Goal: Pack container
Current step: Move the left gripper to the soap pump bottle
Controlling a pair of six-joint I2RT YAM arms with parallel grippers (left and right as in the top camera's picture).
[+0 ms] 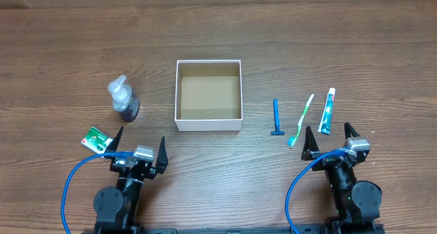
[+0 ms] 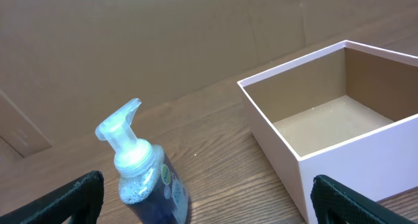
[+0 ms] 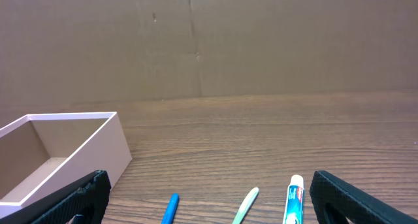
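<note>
Dark wood-grain table point(image 1: 61, 50) before a brown cardboard wall point(image 3: 261, 41). The white box point(image 1: 208, 123) sits mid-table, between a soap bottle point(image 1: 123, 99) and a razor point(image 1: 276, 118), toothbrush point(image 1: 301, 121) and toothpaste tube point(image 1: 328, 110); label print too small to read. Left gripper point(image 1: 141, 140) and right gripper point(image 1: 328, 132) gape wide, holding nothing

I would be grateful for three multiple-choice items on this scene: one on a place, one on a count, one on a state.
1. Where does the pump soap bottle stand?
A) left of the container
B) inside it
C) right of it

2. How many toiletries lie right of the container?
A) one
B) three
C) five

3. What state is the container in?
A) empty
B) half full
C) lidded

1 A: the overhead view shows it standing apart on the left side.
2 B: a blue razor, a toothbrush and a toothpaste tube lie there.
3 A: only its bare brown floor shows, with no lid.
</note>
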